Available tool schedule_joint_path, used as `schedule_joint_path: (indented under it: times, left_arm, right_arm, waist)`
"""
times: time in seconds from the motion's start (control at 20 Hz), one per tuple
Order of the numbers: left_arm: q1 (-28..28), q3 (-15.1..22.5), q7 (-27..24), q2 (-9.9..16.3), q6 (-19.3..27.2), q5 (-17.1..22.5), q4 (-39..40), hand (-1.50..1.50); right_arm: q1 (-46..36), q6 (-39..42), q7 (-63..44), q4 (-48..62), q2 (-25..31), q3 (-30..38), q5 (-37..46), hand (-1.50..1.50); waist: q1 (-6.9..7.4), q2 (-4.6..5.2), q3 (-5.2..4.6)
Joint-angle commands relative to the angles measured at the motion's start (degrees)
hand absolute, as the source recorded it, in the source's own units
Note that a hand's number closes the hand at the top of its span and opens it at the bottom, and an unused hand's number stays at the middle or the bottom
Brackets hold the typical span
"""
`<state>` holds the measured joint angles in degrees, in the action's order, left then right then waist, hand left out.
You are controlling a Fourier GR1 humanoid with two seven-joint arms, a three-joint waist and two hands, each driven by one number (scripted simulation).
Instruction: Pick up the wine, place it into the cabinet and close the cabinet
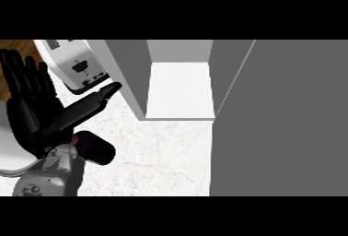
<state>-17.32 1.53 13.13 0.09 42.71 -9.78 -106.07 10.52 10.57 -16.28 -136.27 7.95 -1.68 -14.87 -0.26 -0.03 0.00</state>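
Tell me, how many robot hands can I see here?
1: the left hand, open with fingers up, at the view's left above the wine bottle. The right hand is out of view.

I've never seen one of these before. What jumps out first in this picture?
A big black left hand, fingers spread straight, fills the left side. Just below it lies a dark wine bottle on the pale marble counter. At top centre stands an open cabinet, white inside, with its grey door covering the right.

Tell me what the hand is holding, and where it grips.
Nothing. The left hand is open, fingers straight; the wine lies below it.
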Motion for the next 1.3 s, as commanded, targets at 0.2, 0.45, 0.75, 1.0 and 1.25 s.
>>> schedule_joint_path:
  times: [0.2, 0.45, 0.75, 1.0, 1.25]
  left_arm:
    - [-0.6, 5.4, 4.8, -0.1, 4.7, -5.2, -0.7, -1.50]
    - [4.5, 6.1, 3.1, -0.1, 5.5, -5.1, -2.7, -1.50]
    - [10.4, 6.6, 10.9, 0.4, 4.3, -10.6, -12.2, -1.50]
    - [16.4, 7.5, 3.4, -0.1, 6.9, -6.5, -9.2, -1.50]
    - [20.3, 3.3, -0.6, 1.3, 2.5, -0.2, -10.7, -1.50]
  right_arm:
    - [-4.4, -1.0, -3.9, 0.1, -1.5, 0.0, 0.5, -1.50]
    - [-1.5, -0.7, -6.8, -5.9, -0.6, 3.2, -2.6, -1.50]
    - [-7.4, -1.7, -7.5, -1.2, -2.4, -0.5, 2.1, -1.50]
    - [-5.1, 0.0, -7.9, -2.3, -1.6, 2.1, -1.3, -1.50]
    - [-1.9, 2.6, -4.7, -2.5, -1.8, 4.2, -2.1, -1.50]
  waist:
    - [0.15, -0.01, 0.01]
    - [0.01, -0.05, 0.00]
    - [0.54, -0.08, 0.00]
    - [0.31, -0.03, -0.02]
    - [0.22, -0.04, -0.01]
